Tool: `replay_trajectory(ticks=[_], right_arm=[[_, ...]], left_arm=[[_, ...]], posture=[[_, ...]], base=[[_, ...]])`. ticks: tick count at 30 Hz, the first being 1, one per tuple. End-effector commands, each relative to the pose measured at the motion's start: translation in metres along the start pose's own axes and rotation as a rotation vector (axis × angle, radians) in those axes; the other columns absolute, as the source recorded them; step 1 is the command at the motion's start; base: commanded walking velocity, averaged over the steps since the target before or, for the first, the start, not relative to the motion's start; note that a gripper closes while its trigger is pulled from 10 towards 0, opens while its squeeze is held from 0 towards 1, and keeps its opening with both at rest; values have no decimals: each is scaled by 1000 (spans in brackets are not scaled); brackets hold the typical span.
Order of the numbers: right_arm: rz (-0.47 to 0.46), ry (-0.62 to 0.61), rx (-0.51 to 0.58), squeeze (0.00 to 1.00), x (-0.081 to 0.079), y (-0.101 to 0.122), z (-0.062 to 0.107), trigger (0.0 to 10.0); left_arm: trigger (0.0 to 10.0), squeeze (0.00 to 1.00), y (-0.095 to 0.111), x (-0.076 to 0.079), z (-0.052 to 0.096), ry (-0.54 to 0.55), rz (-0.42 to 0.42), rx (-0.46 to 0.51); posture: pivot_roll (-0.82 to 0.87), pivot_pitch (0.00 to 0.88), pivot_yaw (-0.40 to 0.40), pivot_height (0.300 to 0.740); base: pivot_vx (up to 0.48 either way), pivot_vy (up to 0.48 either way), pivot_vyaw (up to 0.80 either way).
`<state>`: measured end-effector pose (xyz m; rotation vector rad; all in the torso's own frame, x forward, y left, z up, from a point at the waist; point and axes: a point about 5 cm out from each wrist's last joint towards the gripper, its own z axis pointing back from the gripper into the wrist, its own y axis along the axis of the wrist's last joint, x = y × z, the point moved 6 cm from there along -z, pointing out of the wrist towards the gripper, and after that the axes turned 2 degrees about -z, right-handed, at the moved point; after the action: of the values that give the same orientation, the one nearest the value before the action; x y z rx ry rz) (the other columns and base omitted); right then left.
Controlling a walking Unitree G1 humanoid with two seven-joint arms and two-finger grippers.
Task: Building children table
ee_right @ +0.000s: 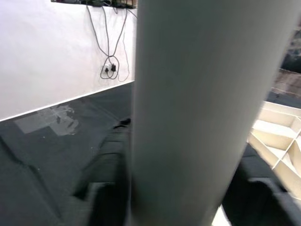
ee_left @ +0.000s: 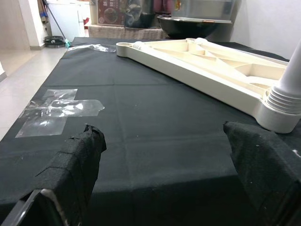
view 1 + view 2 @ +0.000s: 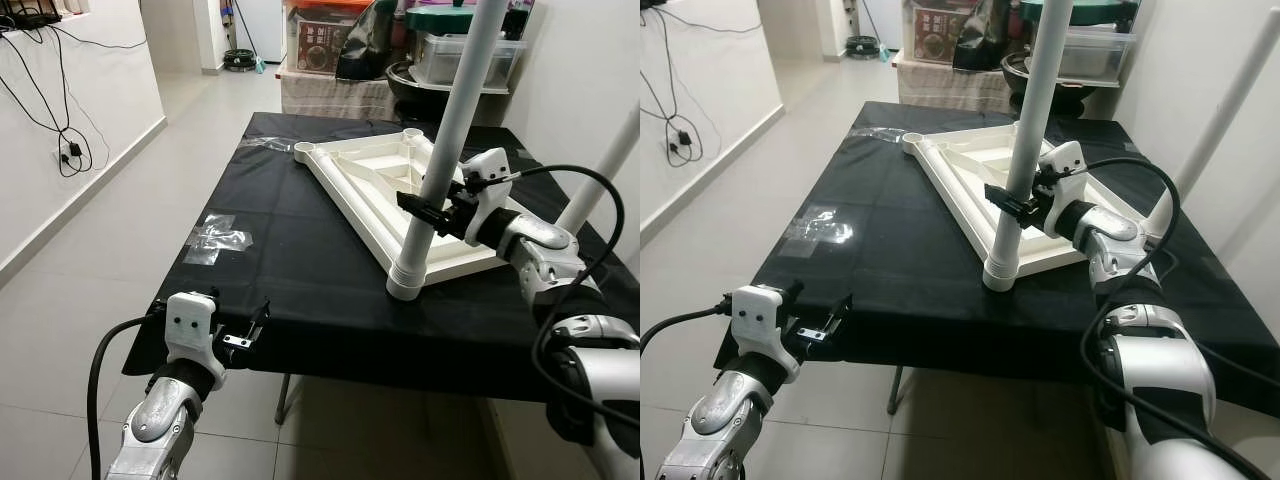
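White table leg (image 3: pixel 448 140), upright in the corner socket of the inverted children's table (image 3: pixel 380 180), clamped by right hand (image 3: pixel 437 212) for seating; left hand (image 3: pixel 243 335) apart, idle off that table.

white tabletop (image 3: pixel 372 182) lies upside down on black cloth; a white leg (image 3: pixel 447 150) stands in its near corner.

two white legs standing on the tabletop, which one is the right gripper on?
The near-corner leg, clamped by the right gripper just above its socket. The other leg stands untouched farther to the robot's right.
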<state>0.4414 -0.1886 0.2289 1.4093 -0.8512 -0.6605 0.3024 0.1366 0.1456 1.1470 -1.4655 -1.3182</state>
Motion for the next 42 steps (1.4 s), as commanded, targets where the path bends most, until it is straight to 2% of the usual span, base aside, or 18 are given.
replay_trajectory(ticks=[1, 9, 14, 24, 29, 30, 31, 32, 34, 35, 36, 37, 38, 39, 40, 42], right_arm=[[12, -8, 0, 0, 0, 0, -1, 0], [-10, -42, -3, 0, 2, -4, -2, 0], [-51, -113, -32, 0, 8, -14, 0, 0], [-181, -289, -121, 0, 16, -53, 7, 0], [-190, -309, -129, 0, 15, -58, 7, 0], [-198, -337, -144, 0, 12, -67, 8, 0], [-198, -337, -144, 0, 12, -67, 8, 0], [-216, -391, -173, 0, 11, -78, 9, 0], [-216, -391, -173, 0, 11, -78, 9, 0], [-220, -464, -212, 0, 10, -90, 10, 0], [-220, -464, -212, 0, 10, -90, 10, 0], [-216, -526, -238, 0, 9, -98, 12, 0], [-216, -526, -238, 0, 9, -98, 12, 0], [-216, -606, -260, 0, 10, -104, 14, 0], [-216, -606, -260, 0, 10, -104, 14, 0], [-231, -831, -285, 0, 11, -116, 25, 0]], left_arm=[[10000, 0, -1, 1, -1, -2, -1, 0], [10000, 0, -1, 2, -1, -6, 0, -2], [10000, 0, -2, 3, -1, -9, 1, -5], [10000, 0, -4, 4, -2, -14, 4, -11], [10000, 0, -4, 4, -2, -14, 3, -11], [10000, 0, -4, 4, -2, -14, 4, -12], [10000, 0, -4, 4, -2, -14, 4, -12], [10000, 0, -5, 5, -2, -14, 4, -12], [10000, 0, -5, 5, -2, -14, 4, -12], [10000, 0, -5, 6, -2, -15, 5, -12], [10000, 0, -5, 6, -2, -15, 5, -12], [10000, 0, -5, 6, -3, -16, 6, -11], [10000, 0, -5, 6, -3, -16, 6, -11], [10000, 0, -5, 6, -3, -16, 5, -9], [10000, 0, -5, 6, -3, -16, 5, -9], [10000, 0, -5, 5, -4, -11, 2, -8]], posture=[[110, 0, -100, 740], [108, 0, -96, 740], [103, 0, -93, 740], [98, 0, -91, 740], [97, 0, -92, 740], [94, 0, -92, 740], [94, 0, -92, 740], [89, 0, -90, 740], [89, 0, -90, 740], [88, 0, -90, 740], [88, 0, -90, 740], [88, 0, -90, 740], [88, 0, -90, 740], [87, 0, -93, 740], [87, 0, -93, 740], [86, 0, -97, 740]], base=[[0, 0, 0], [0, 0, 0], [0, 0, 0], [0, 0, 0], [0, 0, 0], [0, 0, 0], [0, 0, 0], [0, 0, 0], [0, 0, 0], [0, 0, 0], [0, 0, 0], [0, 0, 0], [0, 0, 0], [0, 0, 0], [0, 0, 0], [0, 0, 0]])
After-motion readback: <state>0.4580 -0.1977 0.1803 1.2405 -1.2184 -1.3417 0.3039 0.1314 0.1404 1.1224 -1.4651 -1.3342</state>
